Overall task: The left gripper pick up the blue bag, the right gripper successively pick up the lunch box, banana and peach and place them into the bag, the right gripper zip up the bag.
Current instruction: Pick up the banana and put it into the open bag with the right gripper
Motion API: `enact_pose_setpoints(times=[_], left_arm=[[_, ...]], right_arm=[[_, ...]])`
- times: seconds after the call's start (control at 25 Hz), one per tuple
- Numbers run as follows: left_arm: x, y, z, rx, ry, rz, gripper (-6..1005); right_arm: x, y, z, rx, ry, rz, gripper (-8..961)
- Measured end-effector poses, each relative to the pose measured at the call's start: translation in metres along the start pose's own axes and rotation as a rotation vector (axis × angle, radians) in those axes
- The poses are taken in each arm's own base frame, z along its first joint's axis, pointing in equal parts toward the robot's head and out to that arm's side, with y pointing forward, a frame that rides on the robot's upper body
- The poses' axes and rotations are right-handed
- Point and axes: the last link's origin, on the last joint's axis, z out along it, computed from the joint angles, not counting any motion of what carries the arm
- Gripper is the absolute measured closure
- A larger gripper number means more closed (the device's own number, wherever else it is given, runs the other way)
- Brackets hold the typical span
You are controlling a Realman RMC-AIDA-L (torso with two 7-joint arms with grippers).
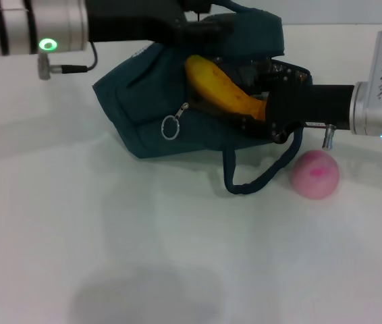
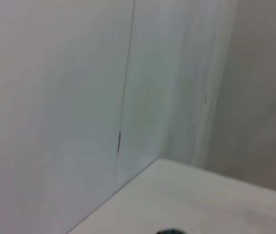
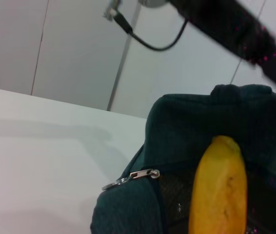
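Broadly, a smooth white table (image 1: 110,256) carries everything. Next in size, the blue bag (image 1: 144,115), soft dark-teal fabric, slumps with its mouth toward the right gripper (image 1: 262,115), its top edge free of the left gripper (image 1: 198,23). A cord strap (image 1: 258,179) loops out just below the right gripper. The banana (image 1: 221,88), smooth, curved, yellow, is pinched at its near end by the right gripper, its far end inside the bag's mouth. The peach (image 1: 316,173), round, matte pink, sits just below that gripper, apart from the bag. A metal zipper pull (image 1: 172,123) with ring hangs left of the banana. Only the right wrist view shows mesh lining; the left wrist view shows wall panels and a corner of the table.
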Motion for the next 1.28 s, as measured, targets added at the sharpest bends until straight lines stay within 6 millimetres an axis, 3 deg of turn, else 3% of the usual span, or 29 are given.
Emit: enact_pose_setpoints(times=[0.24,0.52,0.96,1.16,1.28], left_arm=[[-0.006,-0.003,0.014,0.044,-0.093,0.019,388],[-0.003,-0.007,0.016,0.068,-0.112,0.006,403],[-0.002,-0.014,0.015,0.118,-0.194,0.011,644],[0.005,-0.015,0.014,0.134,-0.184,-0.055,836],[0.006,-0.015,0.012,0.137,-0.186,-0.107,894]], right_arm=[[0.0,0.0,0.0,-0.001,-0.001,0.0,529],[0.0,0.001,0.0,-0.002,-0.002,0.001,530],[0.001,0.001,0.0,-0.001,-0.001,0.003,530],[0.001,0.003,-0.002,-0.008,-0.005,0.007,530],[0.001,0.003,-0.007,-0.007,-0.026,0.016,530]])
